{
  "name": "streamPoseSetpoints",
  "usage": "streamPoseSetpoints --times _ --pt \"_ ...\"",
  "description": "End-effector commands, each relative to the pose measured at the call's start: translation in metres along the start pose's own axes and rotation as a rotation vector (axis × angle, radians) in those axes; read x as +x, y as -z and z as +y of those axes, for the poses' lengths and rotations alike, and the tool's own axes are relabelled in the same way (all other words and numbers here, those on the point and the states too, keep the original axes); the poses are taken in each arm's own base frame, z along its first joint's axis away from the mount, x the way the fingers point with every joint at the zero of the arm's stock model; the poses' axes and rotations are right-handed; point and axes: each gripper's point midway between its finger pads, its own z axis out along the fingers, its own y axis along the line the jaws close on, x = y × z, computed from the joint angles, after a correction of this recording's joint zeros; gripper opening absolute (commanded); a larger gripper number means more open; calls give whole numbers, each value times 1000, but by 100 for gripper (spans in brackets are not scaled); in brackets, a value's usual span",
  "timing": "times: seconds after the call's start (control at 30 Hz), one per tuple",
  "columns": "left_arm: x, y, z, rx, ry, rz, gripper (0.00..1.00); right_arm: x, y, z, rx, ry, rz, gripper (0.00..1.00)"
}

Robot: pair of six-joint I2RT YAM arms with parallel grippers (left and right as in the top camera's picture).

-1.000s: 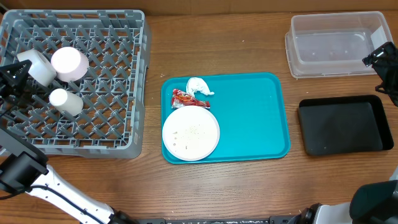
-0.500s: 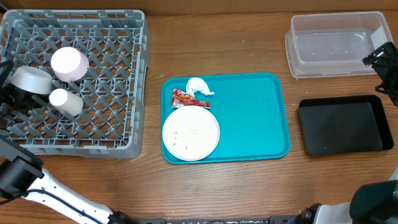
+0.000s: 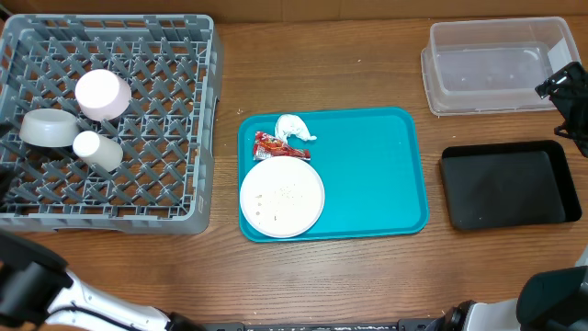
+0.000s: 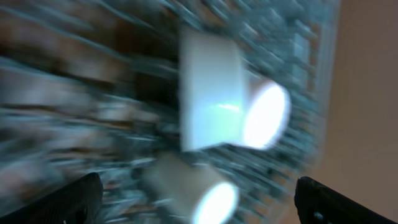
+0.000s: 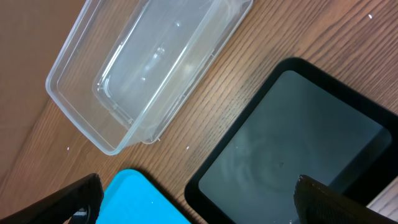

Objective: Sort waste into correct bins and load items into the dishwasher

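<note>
Seen from above, a large grey dish rack [image 3: 165, 55] fills the upper left of the frame. Near its left side lies a pale grey-green bowl [image 3: 46, 128], tipped on its side. A pale pink cup [image 3: 102, 94] is just up and right of the bowl, and a small white cup [image 3: 96, 150] lies just below the pink cup. The left gripper [image 4: 196, 202] is shown clearly only by its own blurred wrist camera; its fingers stand wide apart at the bottom corners, clasping nothing, above these dishes. In the centre of the wooden table [image 3: 322, 276] sits a teal tray [image 3: 377, 175]. At the tray's left end are a crumpled white tissue [image 3: 294, 127], a red snack wrapper [image 3: 271, 144] just below it, and a large white plate [image 3: 282, 196] speckled with crumbs [image 3: 287, 192]. At the upper right is a clear plastic tub [image 3: 496, 64], with a shallow black tray [image 3: 510, 184] below it. The right gripper [image 5: 202, 199] has its fingers spread wide with nothing between them, above the tub and black tray.
</note>
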Motion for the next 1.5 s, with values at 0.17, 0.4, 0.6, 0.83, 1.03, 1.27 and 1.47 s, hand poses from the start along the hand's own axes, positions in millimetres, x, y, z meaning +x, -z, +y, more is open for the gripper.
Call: streamPoseSetpoints --times 0.17,0.4,0.6,0.83,1.03,1.27,1.47 --pt "-15 69 19 -337 -66 -251 4 -4 4 2 -8 0 -16 100" --pt "14 42 -14 -326 -171 -165 4 -4 4 2 -8 0 -16 100" --pt "20 14 -59 -337 -385 -207 4 -4 4 2 -9 0 -16 100" --pt "16 -12 -95 -454 -550 -343 4 -4 4 2 -8 0 -16 100" --pt "9 -40 -86 -518 -566 -352 4 -4 4 2 -9 0 -16 100" --pt "6 -82 -63 -551 -602 -273 4 -4 4 2 -9 0 -16 100" --pt "8 -103 -46 -579 -600 -225 4 -4 4 2 -8 0 -16 100"
